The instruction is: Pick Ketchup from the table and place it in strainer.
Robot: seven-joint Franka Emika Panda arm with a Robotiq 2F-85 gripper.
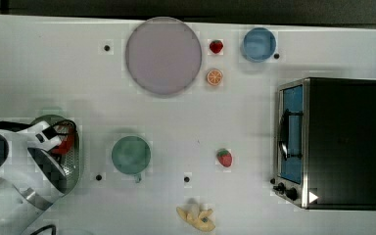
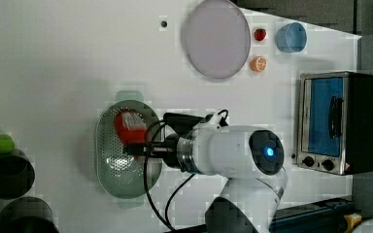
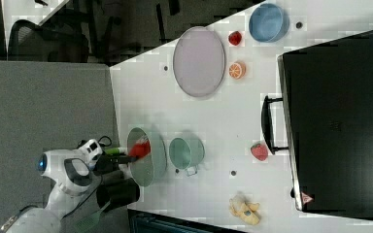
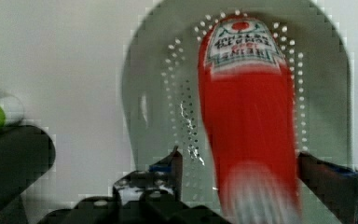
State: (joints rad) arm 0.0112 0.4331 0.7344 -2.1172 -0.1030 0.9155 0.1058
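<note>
Nearest the wrist lens: Ketchup (image 4: 249, 126), red and blurred, label end pointing away, cap end close in, running lengthwise between the two dark fingers (image 4: 170, 165) of the tool (image 4: 242, 175). Fingers spread wide, a gap showing on the one side between finger and bottle; looks let go, or in the act of it, no firm clamp visible. Under and around the bottle, the pale green perforated floor of the strainer (image 4: 168, 84).

Out from the tool: in the left view, Ketchup (image 2: 128, 127) lying inside the strainer (image 2: 111, 182), toward the end nearer the lilac plate (image 2: 216, 39), touching or just off the tool (image 2: 135, 148). Long axis roughly across the tool's reach, bottle between the open fingers. By the look of it, placement as good as made; next move a clean lift straight back off the bottle, no sideways drag against the strainer wall.

Beyond the strainer on the white surface (image 1: 39, 68): green cup (image 1: 130, 154) just beside the strainer, a strawberry (image 1: 224, 157) past that, then the toaster oven (image 1: 330, 142) well apart. Banana (image 1: 196, 218) near the surface's edge. Past the lilac plate, second strawberry (image 1: 216, 46), orange slice (image 1: 214, 77), blue bowl (image 1: 259, 44).

Off the surface, in the right view: grey floor (image 3: 43, 107) and dark chairs (image 3: 34, 41) beyond.
</note>
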